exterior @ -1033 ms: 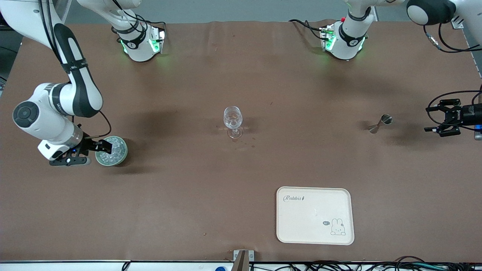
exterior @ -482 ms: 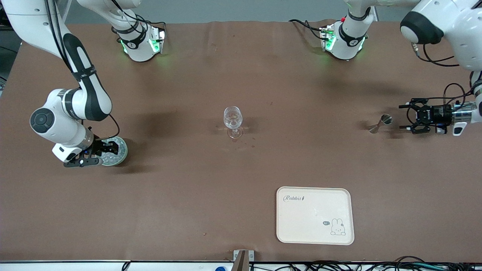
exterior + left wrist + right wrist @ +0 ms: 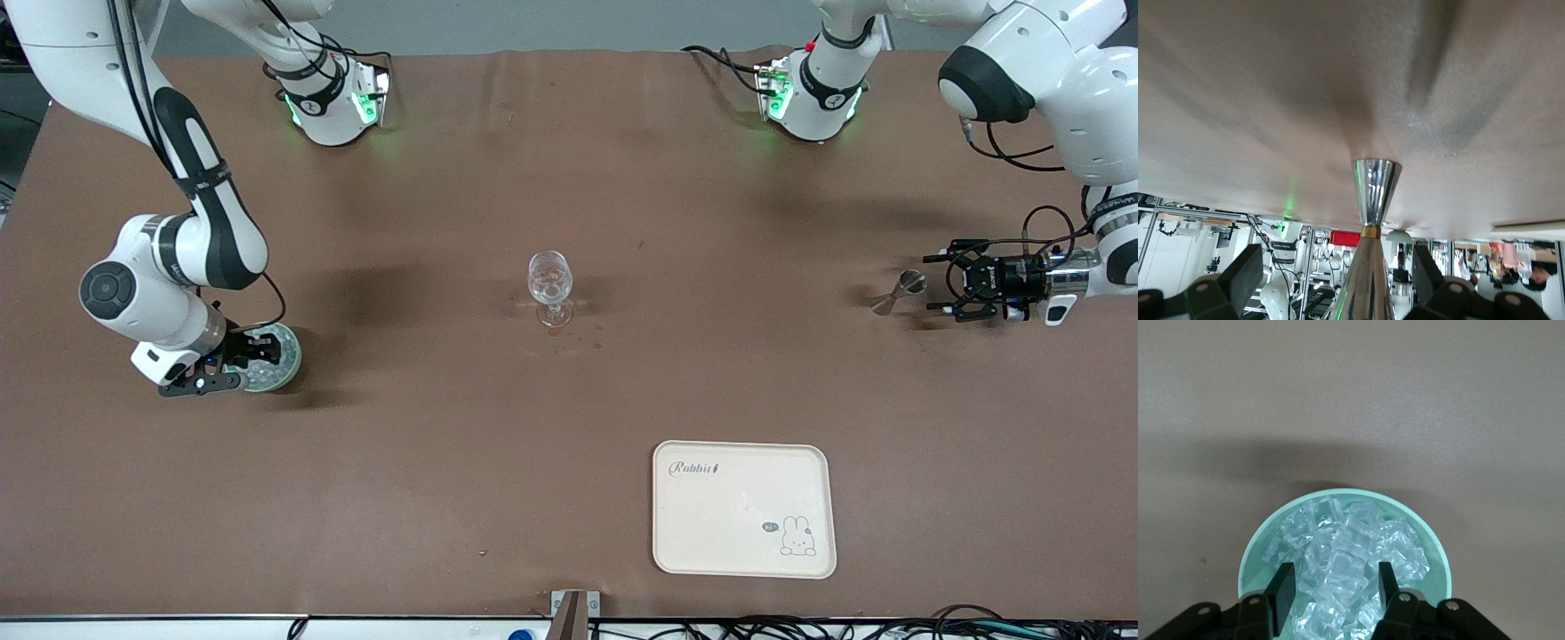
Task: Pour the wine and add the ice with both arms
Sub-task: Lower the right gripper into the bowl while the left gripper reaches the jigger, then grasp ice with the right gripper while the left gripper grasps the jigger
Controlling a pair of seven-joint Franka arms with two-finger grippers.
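A clear wine glass (image 3: 551, 283) stands upright at the table's middle. A steel jigger (image 3: 898, 292) stands toward the left arm's end. My left gripper (image 3: 931, 284) is level with the jigger, open. In the left wrist view the jigger (image 3: 1375, 187) stands in line between the spread fingers (image 3: 1245, 277) of the left gripper (image 3: 1337, 261). A pale green bowl (image 3: 292, 360) of ice (image 3: 1345, 553) sits toward the right arm's end. My right gripper (image 3: 256, 353) is over it, open. In the right wrist view the right gripper (image 3: 1336, 579) has its fingers (image 3: 1285, 581) down among the chunks inside the bowl's rim (image 3: 1257, 540).
A cream tray (image 3: 744, 508) with a rabbit drawing lies nearer the front camera, toward the left arm's end. The arm bases (image 3: 333, 98) stand along the table's edge farthest from the front camera. Small wet spots mark the cloth by the glass foot.
My left gripper has moved in from the table's end up to the jigger. My right gripper has lowered over the bowl and its fingers now reach into the ice.
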